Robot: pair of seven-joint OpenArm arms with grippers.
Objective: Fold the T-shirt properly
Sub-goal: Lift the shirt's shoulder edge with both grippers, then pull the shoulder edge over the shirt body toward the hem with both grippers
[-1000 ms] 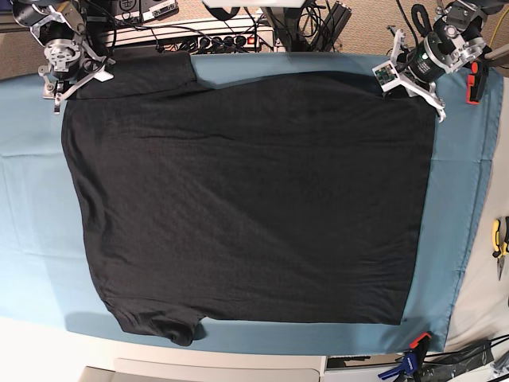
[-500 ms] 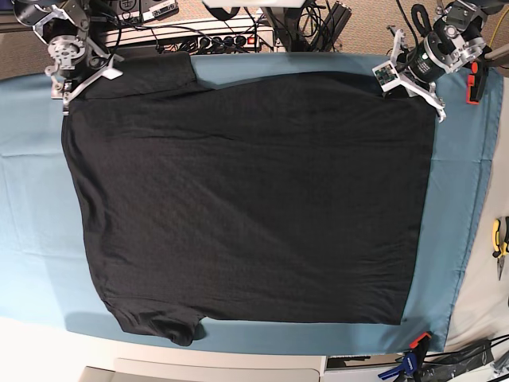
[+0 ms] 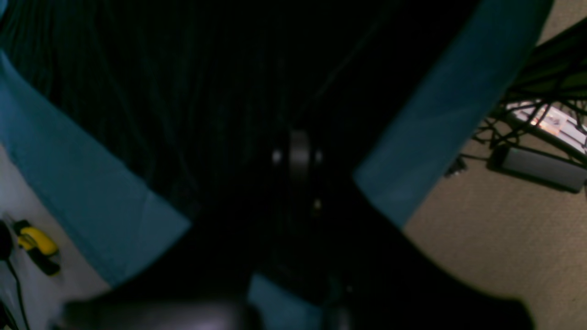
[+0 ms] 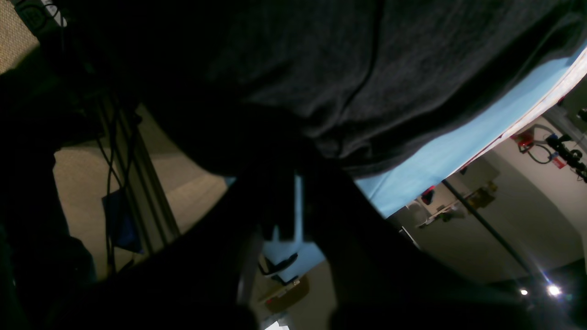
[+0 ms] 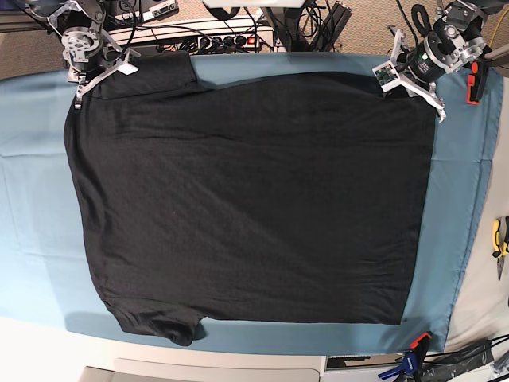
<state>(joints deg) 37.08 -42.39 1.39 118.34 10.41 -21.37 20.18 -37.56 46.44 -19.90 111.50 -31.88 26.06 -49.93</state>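
The black T-shirt (image 5: 246, 199) lies spread flat on the teal table cloth (image 5: 32, 199), and no graphic shows. My right gripper (image 5: 102, 78) is at the shirt's far left sleeve corner, shut on the fabric. In the right wrist view the T-shirt (image 4: 367, 68) bunches into the dark fingers of the right gripper (image 4: 293, 201). My left gripper (image 5: 409, 86) sits at the far right corner of the shirt, shut on it. In the left wrist view the dark T-shirt (image 3: 183, 91) runs into the left gripper (image 3: 298, 183), whose fingers are hard to make out.
Yellow-handled pliers (image 5: 499, 243) lie on the bare table to the right, also seen in the left wrist view as pliers (image 3: 36, 243). A clamp (image 5: 413, 350) holds the cloth at the front right. A power strip and cables (image 5: 199, 36) run behind the back edge.
My right gripper has moved right and toward the back edge along the sleeve and has closed on the fabric. The shirt's left edge has shifted slightly right. The left arm has stayed still.
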